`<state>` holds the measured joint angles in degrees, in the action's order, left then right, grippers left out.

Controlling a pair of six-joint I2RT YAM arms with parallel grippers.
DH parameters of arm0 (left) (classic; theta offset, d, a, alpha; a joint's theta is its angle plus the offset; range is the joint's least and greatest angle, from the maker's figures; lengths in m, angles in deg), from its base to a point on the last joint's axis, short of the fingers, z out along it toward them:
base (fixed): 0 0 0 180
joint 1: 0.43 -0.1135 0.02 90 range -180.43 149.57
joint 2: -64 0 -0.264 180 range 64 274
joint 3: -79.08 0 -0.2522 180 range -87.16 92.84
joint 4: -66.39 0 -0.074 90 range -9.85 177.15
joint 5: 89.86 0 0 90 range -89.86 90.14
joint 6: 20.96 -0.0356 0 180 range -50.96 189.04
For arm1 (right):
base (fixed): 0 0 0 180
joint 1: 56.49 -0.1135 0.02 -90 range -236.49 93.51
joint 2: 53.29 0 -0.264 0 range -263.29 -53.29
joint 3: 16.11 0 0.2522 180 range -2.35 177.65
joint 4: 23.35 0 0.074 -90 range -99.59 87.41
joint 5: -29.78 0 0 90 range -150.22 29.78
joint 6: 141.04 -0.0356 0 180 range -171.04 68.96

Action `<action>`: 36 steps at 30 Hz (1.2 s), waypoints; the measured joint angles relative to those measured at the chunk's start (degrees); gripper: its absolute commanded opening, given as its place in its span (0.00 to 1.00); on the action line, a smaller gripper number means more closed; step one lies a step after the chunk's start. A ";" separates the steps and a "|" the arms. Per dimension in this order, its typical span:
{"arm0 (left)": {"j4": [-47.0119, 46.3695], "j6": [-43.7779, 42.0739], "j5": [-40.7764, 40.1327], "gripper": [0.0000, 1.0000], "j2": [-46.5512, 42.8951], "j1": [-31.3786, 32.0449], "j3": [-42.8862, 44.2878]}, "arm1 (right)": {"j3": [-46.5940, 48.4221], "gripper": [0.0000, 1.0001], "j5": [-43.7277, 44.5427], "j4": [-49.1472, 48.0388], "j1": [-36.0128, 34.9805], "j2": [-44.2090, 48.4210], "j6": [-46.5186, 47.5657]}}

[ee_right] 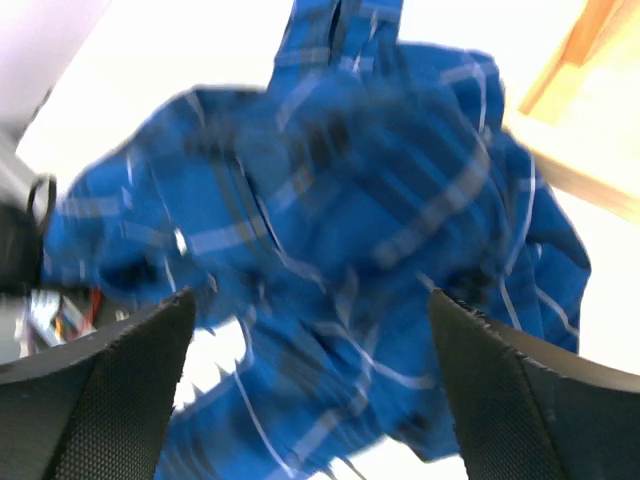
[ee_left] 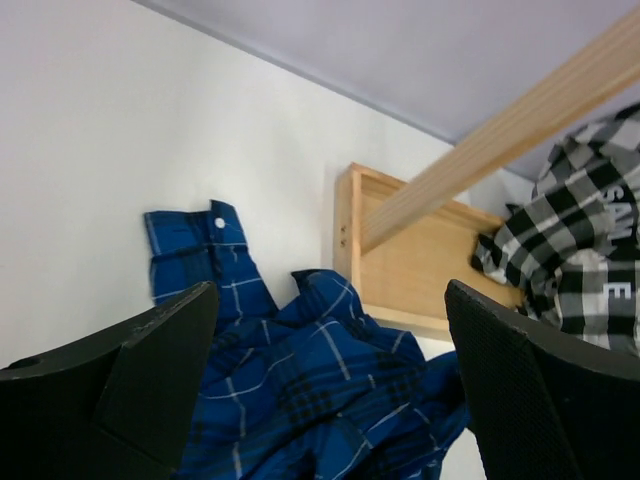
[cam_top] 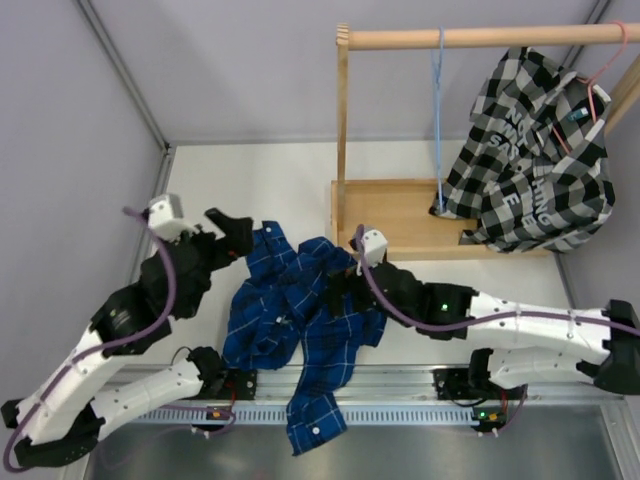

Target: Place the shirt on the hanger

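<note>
The royal-blue plaid shirt (cam_top: 295,310) lies crumpled on the table between the arms, one part hanging over the near edge. It lies in the lower middle of the left wrist view (ee_left: 300,370) and fills most of the right wrist view (ee_right: 350,220), blurred there. The thin light-blue hanger (cam_top: 438,110) hangs from the wooden rail (cam_top: 480,37), reaching down to the rack base. My left gripper (cam_top: 232,232) is open at the shirt's upper left edge, above a cuff (ee_left: 195,245). My right gripper (cam_top: 338,290) is open just above the shirt's middle, holding nothing.
A wooden rack with a base tray (cam_top: 400,215) stands at the back right. A black-and-white checked shirt (cam_top: 540,160) hangs on a pink hanger (cam_top: 600,85) at the rail's right end. Grey walls close the left and back.
</note>
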<state>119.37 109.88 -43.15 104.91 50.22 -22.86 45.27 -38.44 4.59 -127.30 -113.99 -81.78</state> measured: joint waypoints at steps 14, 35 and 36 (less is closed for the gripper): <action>12.72 2.97 8.50 0.98 -9.70 -0.02 -8.68 | 6.36 0.00 27.85 5.14 -1.68 -14.14 -6.29; 12.57 -0.68 28.74 0.98 -5.64 0.07 -12.55 | -1.86 0.63 5.14 5.29 19.15 5.90 11.63; 12.52 -0.55 27.82 0.98 -6.56 0.07 -12.57 | -1.84 0.63 4.00 4.70 16.87 8.31 13.44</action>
<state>131.90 109.34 -15.33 98.35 50.29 -35.43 43.43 -34.44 9.29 -110.42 -105.69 -68.34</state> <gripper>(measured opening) 0.979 0.634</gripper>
